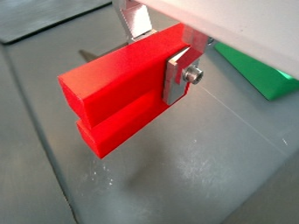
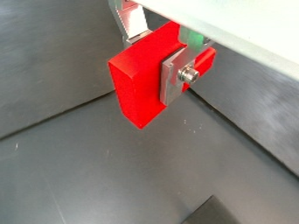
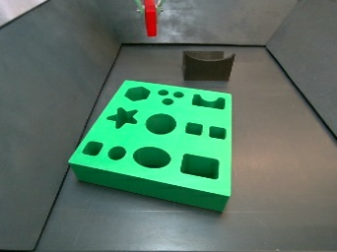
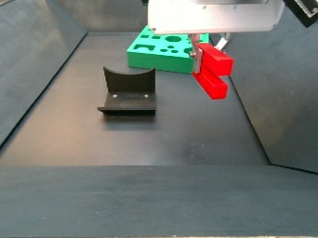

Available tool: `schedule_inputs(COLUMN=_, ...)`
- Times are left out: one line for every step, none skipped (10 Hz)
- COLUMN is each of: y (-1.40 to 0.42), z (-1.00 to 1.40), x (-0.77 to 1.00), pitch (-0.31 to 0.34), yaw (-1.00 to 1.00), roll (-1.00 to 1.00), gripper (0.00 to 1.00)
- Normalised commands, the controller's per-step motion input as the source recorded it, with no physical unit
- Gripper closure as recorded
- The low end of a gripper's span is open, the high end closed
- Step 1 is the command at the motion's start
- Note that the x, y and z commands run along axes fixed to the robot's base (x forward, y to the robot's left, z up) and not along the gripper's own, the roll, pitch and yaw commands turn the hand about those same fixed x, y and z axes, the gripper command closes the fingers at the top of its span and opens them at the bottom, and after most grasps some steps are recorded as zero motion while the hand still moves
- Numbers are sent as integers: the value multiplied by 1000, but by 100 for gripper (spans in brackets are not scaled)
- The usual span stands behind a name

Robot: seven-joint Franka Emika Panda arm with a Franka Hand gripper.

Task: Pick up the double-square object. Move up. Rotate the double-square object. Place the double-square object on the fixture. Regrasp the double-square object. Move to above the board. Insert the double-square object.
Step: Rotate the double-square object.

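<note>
My gripper [image 1: 158, 52] is shut on the double-square object [image 1: 111, 96], a bright red stepped block, with a silver finger [image 1: 177, 77] pressed flat on one side. Both wrist views show this hold [image 2: 155, 54]. In both side views the red block [image 4: 214, 72] hangs in the air off the floor, its long axis roughly level. The green board [image 3: 161, 140] with its shaped holes lies flat on the floor. The dark fixture [image 3: 207, 64] stands beyond the board, away from the block. In a side view the fixture [image 4: 128, 91] sits lower left of the gripper [image 4: 209, 45].
Grey sloping walls [image 3: 79, 59] enclose the dark floor [image 4: 149, 139]. A corner of the board [image 1: 263, 74] shows past the held block in a wrist view. The white gripper body [image 4: 211, 14] hangs over bare floor.
</note>
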Motion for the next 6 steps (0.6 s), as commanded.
schedule_inputs(y=10, z=-4, x=-15, pitch=6, yaw=-502, roll=-70, gripper=100)
schedule_inputs(y=11, z=-3, x=-13, pitch=5, yaw=-336, roll=-70, gripper=100)
schedule_inputs(y=11, z=-2, x=-12, pitch=4, yaw=-227, roll=-70, gripper=100)
schedule_inputs(y=0, z=-1000, x=0, pitch=0, yaw=0, roll=0, gripper=100)
schedule_inputs(y=2, z=-1000, x=13, pitch=-18, yaw=24, roll=2, gripper=100)
schedule_inputs(y=3, z=-1000, x=21, pitch=-20, yaw=29, roll=-2, gripper=100)
